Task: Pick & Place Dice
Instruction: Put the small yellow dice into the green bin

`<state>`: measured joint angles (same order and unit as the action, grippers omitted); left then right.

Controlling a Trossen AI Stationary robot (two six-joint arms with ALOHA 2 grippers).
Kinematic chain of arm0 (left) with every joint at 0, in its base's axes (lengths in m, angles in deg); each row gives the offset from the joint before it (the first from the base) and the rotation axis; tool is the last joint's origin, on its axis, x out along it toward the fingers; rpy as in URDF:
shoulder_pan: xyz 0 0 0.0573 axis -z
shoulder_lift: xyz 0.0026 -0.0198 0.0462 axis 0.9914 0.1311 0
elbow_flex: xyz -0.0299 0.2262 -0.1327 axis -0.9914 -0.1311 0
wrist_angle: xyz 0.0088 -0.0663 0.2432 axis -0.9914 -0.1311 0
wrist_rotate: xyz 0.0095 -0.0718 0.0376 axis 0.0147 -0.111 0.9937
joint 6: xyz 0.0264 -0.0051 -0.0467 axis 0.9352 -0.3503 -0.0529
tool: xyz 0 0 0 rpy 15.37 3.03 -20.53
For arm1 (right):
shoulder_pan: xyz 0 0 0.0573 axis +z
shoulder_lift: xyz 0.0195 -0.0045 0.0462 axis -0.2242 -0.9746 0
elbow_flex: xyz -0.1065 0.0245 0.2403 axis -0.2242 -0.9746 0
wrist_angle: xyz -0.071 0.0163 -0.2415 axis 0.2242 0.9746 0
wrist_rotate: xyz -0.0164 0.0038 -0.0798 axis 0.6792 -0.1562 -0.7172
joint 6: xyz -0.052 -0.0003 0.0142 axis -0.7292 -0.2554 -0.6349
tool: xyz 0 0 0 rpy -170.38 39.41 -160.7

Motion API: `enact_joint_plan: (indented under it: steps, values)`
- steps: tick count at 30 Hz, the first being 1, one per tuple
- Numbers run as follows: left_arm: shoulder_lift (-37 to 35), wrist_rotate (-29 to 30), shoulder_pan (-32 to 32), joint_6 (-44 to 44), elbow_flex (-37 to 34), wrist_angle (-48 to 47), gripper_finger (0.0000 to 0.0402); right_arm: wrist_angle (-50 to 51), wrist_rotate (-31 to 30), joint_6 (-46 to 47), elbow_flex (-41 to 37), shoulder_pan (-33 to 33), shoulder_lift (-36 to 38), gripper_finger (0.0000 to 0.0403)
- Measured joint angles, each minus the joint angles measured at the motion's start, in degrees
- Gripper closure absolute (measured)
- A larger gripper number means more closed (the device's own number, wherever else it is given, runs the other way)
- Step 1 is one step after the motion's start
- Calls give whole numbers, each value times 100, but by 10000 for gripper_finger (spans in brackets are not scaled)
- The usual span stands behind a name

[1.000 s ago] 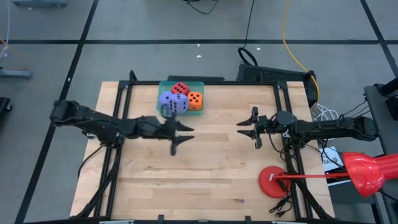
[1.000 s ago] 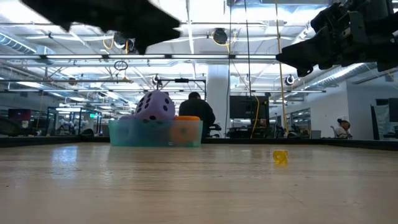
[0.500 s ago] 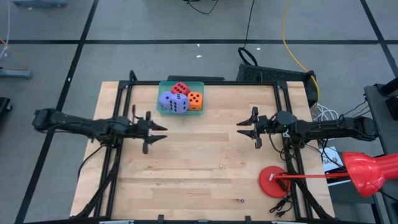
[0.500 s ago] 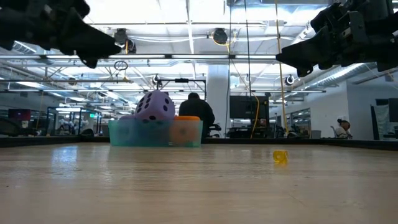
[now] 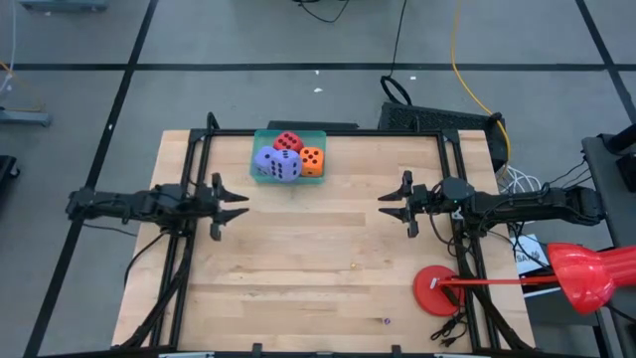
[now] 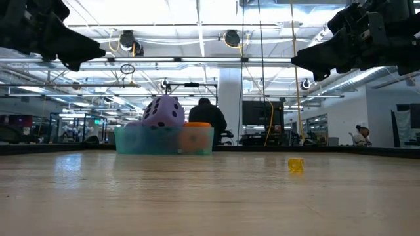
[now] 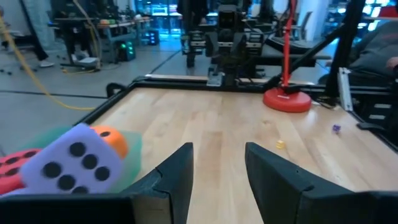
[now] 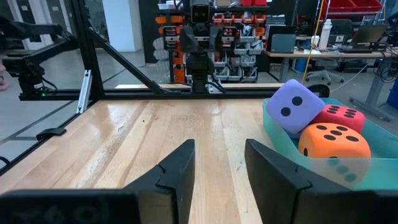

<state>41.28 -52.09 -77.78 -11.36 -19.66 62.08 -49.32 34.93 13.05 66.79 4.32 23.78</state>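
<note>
High view: the teal tray (image 5: 260, 136) sits at the far edge of the wooden desk (image 5: 328, 278) and serves as the reference point here. It holds the dice: a purple-blue die (image 5: 278, 163) riding on top at the tray's near-left part, a red die (image 5: 289, 141) behind it, and an orange die (image 5: 312, 160) at the tray's right side (a second purple-blue die sits beside the first, at the tray's left).

The left end effector (image 5: 237, 204) hangs above the desk, nearer than the tray and to its left, fingers spread and holding nothing. The right end effector (image 5: 390, 207) hangs well to the tray's right and nearer, fingers likewise spread, empty.

Surroundings: a red round base (image 5: 437, 290) rests near the desk's corner far to the tray's right and nearest the front. A small yellow object (image 6: 296, 164) lies on bare desk, well apart from the tray; a tiny dark speck (image 5: 386, 320) lies near the front edge. Nothing stands between either end effector and the tray.
</note>
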Motion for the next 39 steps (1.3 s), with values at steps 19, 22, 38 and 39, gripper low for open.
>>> enact_joint_plan:
  steps: [19,22,38,39]
  values:
    - [-402,138,0,-334,0,-821,250,2,-1,0,0,-1,-1,273]
    - [-402,138,0,-334,0,-807,250,2,-1,0,0,1,-2,273]
    - [-400,137,0,-329,0,-805,250,2,1,0,0,0,0,273]
    - [-400,136,0,-329,0,-805,250,2,0,0,0,0,-1,273]
